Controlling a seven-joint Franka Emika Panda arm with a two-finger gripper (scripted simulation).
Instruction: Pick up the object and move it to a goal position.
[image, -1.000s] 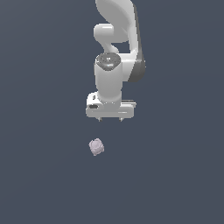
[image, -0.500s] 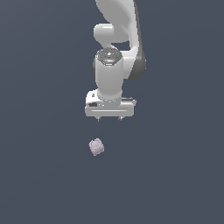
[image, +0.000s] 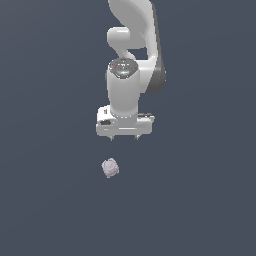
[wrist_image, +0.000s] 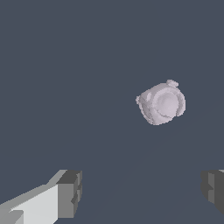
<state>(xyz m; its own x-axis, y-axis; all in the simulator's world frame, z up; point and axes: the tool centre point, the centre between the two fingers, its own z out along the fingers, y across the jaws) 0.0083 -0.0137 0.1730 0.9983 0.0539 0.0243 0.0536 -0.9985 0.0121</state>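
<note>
Exterior view: I see my arm reaching down over the flat dark surface, with the gripper pointing straight down and hanging above it, touching nothing. The object, a pale lilac lumpy blob, lies alone on the surface below the gripper and a little toward the exterior view's left, clearly apart from the fingertips; no edge or corner of the surface shows in either view, so I cannot place it by those. On the wrist view I see both fingers spread wide with nothing between them, and the object sits ahead of them, outside the gap.
</note>
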